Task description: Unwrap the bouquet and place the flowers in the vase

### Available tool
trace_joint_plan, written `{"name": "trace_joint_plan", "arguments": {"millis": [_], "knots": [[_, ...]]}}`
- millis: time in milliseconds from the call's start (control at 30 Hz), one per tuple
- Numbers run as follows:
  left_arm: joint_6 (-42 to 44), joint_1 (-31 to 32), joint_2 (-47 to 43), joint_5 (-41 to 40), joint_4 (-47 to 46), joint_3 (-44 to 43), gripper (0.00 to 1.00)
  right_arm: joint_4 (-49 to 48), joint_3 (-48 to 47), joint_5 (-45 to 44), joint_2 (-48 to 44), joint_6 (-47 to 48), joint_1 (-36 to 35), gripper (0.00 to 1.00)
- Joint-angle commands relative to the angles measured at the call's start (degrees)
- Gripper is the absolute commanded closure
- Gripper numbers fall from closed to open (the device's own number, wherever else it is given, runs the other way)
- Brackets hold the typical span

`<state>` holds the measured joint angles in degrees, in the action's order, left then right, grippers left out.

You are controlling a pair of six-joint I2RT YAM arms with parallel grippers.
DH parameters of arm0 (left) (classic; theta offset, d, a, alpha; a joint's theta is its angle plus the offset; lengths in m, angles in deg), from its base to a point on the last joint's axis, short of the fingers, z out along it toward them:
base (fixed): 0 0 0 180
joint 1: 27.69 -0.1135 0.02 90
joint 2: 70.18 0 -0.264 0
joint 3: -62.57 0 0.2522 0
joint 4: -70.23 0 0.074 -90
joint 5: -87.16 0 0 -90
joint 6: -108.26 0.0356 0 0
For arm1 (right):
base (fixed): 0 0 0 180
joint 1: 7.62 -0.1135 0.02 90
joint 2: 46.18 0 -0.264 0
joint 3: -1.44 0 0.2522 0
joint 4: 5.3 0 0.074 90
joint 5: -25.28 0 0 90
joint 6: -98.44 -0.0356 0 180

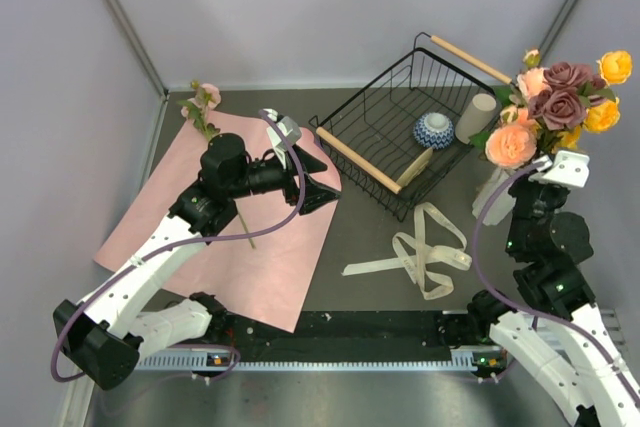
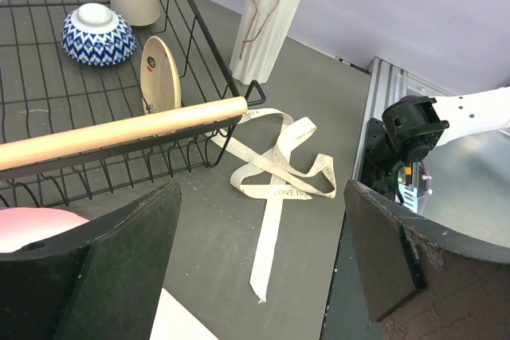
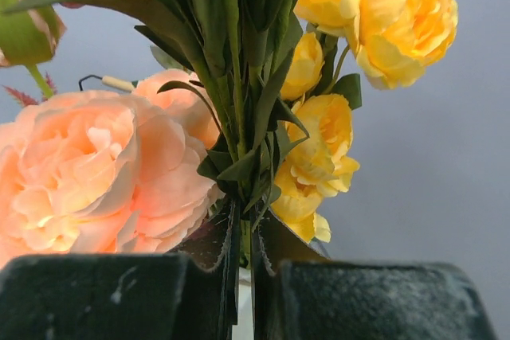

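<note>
Peach and yellow flowers (image 1: 555,107) are pinched tight in the right claw (image 3: 247,276) at the vase (image 1: 495,197), 3 o'clock. The left claw (image 2: 255,260) is spread wide over the pink paper (image 1: 250,257), 9 o'clock.

The paper (image 1: 250,247) looks matt, the vase (image 2: 267,21) ribbed ceramic.
</note>
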<state>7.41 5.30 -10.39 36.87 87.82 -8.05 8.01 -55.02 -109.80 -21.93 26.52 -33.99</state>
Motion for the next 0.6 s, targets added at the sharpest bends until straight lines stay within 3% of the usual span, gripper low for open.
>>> {"name": "trace_joint_plan", "arguments": {"millis": [0, 567], "knots": [[-0.49, 0.23, -1.17, 1.34, -2.87, 0.35, 0.11, 0.19, 1.30, -2.90, 2.02, -2.70, 0.44, 1.00], [-0.22, 0.23, -1.96, 1.17, -2.78, 0.17, 0.11, -1.13, 7.80, -10.20, 3.78, -10.70, 0.53, 1.00]]}}
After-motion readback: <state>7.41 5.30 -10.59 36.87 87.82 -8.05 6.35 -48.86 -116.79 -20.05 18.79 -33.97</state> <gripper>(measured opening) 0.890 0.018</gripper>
